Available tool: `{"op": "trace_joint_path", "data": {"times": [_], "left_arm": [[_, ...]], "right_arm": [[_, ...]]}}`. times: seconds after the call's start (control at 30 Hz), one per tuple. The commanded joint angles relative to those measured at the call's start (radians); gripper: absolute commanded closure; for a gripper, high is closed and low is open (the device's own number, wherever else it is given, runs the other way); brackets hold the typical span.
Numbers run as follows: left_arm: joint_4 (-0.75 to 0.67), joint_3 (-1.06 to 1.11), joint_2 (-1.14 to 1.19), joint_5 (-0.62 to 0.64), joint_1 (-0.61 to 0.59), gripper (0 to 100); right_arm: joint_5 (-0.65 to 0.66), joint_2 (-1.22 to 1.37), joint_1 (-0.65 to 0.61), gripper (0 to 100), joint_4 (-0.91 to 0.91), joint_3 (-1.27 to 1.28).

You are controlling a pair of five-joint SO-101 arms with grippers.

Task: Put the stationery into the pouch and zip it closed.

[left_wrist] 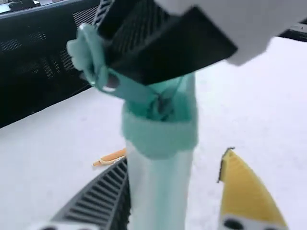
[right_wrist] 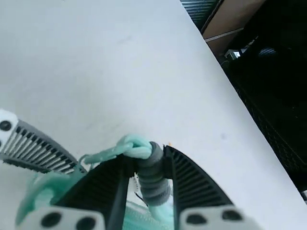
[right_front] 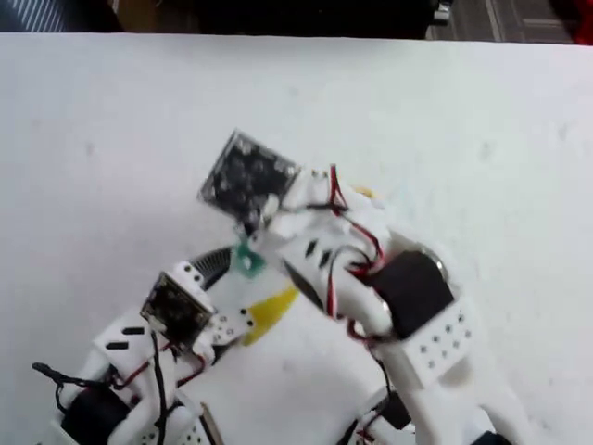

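- Your right claw is clamped shut on the grey zip pull at the pouch's teal end.
- Your left claw sits spread around the pouch, whose long axis runs straight out from it. The ribbed finger touches; the yellow one doesn't.
- An orange pencil-like thing lies on the counter, outside the pouch.
- No readable writing.

1 pouch, 1 orange pen, 2 arms w/ 2 end effectors, 1 tbl
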Motion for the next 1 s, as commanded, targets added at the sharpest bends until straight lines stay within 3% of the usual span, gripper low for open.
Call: {"op": "trace_joint_path", "data": {"times": [0.0, 0.27, 0.37, 0.47, 0.7, 0.9, 0.97], "left_arm": [[-0.187, 0.034, 0.007, 0.041, -0.088, 81], [-0.480, 0.307, 0.007, 0.040, -0.160, 90], [-0.598, 0.327, 0.007, 0.041, -0.188, 97], [-0.684, 0.328, 0.007, 0.044, -0.203, 97], [-0.652, 0.373, 0.007, 0.106, -0.214, 97], [-0.388, 0.255, 0.005, 0.107, -0.236, 97], [-0.285, 0.203, 0.005, 0.107, -0.231, 91]], "right_arm": [[-0.061, 0.079, 0.053, 98.1, -0.027, -0.086], [-0.075, 0.096, 0.054, 98.1, 0.042, -0.150], [-0.075, 0.096, 0.054, 98.1, 0.073, -0.150], [-0.075, 0.090, 0.054, 98.1, 0.068, -0.158], [-0.077, 0.053, 0.056, 98.1, 0.099, -0.149], [-0.077, 0.058, 0.056, 98.2, 0.130, -0.106], [-0.077, 0.065, 0.056, 98.2, 0.124, -0.092]]}}
